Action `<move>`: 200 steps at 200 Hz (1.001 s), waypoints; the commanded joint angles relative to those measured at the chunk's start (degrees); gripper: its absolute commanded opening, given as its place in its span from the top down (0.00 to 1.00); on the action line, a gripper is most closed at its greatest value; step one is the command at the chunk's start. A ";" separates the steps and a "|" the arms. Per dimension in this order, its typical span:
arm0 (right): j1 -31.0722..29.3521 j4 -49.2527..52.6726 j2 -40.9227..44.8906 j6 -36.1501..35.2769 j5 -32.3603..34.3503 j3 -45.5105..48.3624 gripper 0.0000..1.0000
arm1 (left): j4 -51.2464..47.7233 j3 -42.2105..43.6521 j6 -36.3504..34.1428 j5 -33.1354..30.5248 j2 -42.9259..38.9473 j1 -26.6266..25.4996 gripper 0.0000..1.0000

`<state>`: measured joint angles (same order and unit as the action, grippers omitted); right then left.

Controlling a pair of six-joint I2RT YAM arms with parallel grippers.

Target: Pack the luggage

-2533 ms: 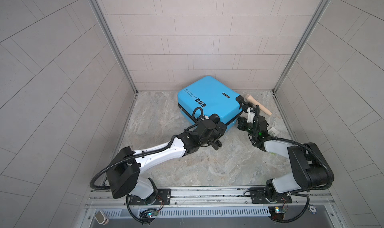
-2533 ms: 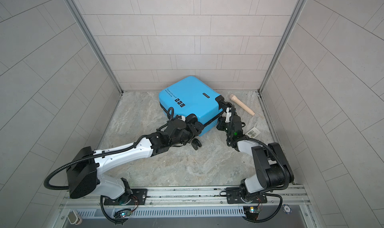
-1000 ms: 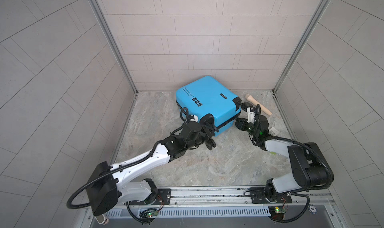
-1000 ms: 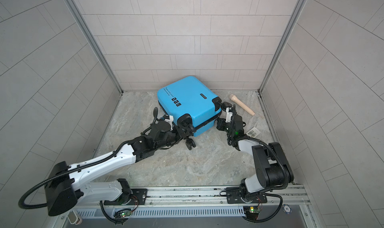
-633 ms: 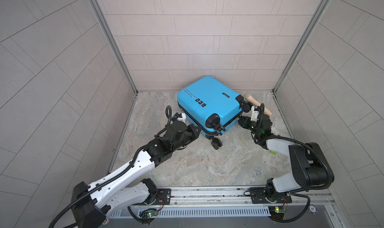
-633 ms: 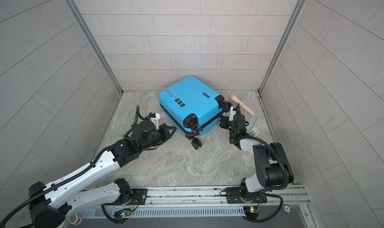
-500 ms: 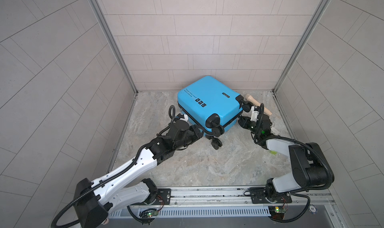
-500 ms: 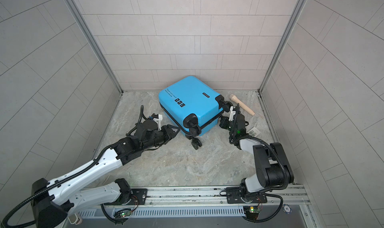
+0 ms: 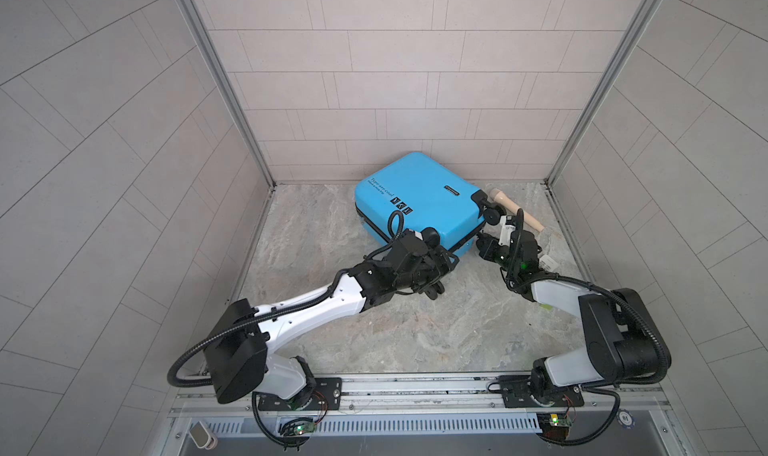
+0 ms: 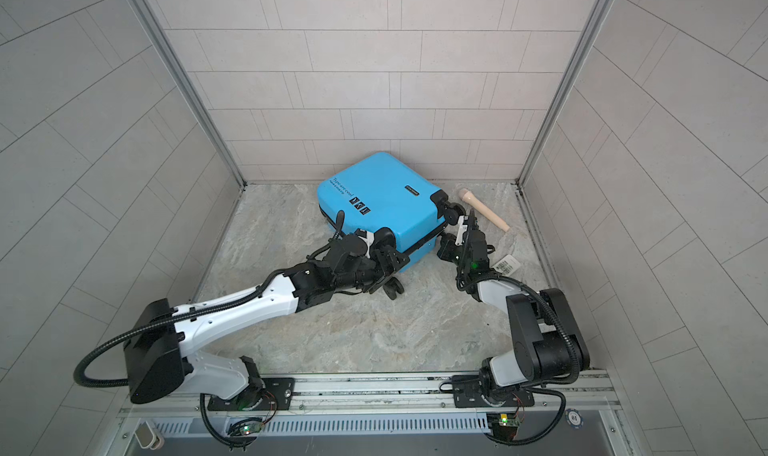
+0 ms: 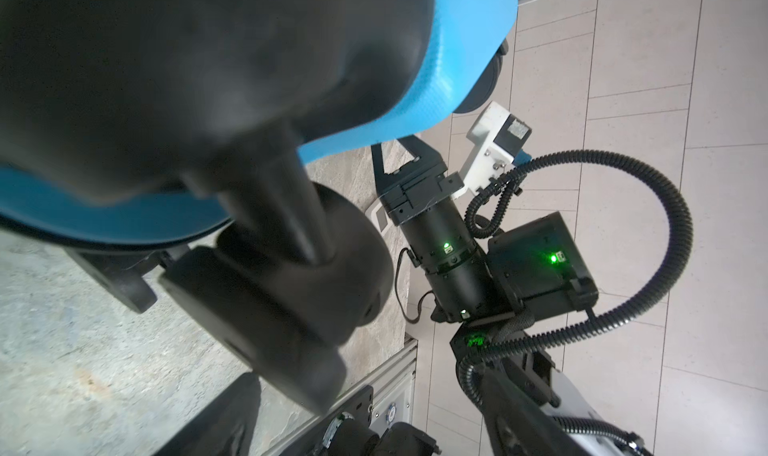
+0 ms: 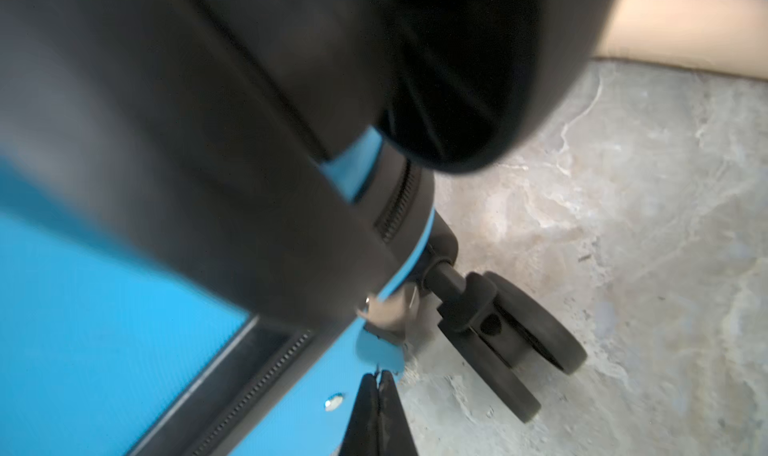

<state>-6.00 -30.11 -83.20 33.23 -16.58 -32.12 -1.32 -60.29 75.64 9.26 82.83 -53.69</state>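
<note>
Luggage (image 9: 419, 200): small bright-blue hard-shell case, lying flat on the marble floor (image 9: 415, 329) and zipped closed. Its far corner is close to the back wall (image 9: 395, 100).
- The upper face carries a line of small black text, three black icons and a small black badge.
- A black zipper (image 12: 395, 208) runs round the seam.
- Black spinner wheels stick out from the edge turned away from the back wall.

Left gripper (image 9: 442, 262): at the luggage corner farthest from the back wall. Its jaws are spread wide, with one caster wheel (image 11: 332, 266) right in front of them (contact not clear, the wrist view is blurred).

Right gripper (image 12: 378, 381): fingers pressed together, tips at the blue shell just beside the zipper. Nothing is visibly pinched.

Wooden stick (image 9: 517, 210): on the floor just beside the wheel nearest the back wall.
</note>
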 commanded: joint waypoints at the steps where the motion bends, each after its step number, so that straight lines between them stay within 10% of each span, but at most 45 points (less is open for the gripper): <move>1: -0.16 0.95 0.56 -0.36 0.80 0.78 1.00 | 3.74 -3.37 1.53 -3.57 1.54 0.10 0.10; 156: -0.16 -0.80 0.70 -0.36 -0.19 1.96 1.00 | 6.99 -2.64 4.40 -13.61 5.15 0.13 0.43; 200: -0.18 0.21 1.64 -0.85 0.48 1.82 1.00 | 10.55 -0.56 3.76 -11.54 4.37 0.56 0.85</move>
<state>-6.00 -29.74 -83.13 33.19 -16.49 -30.63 2.46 -61.52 82.87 -2.09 88.09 -53.63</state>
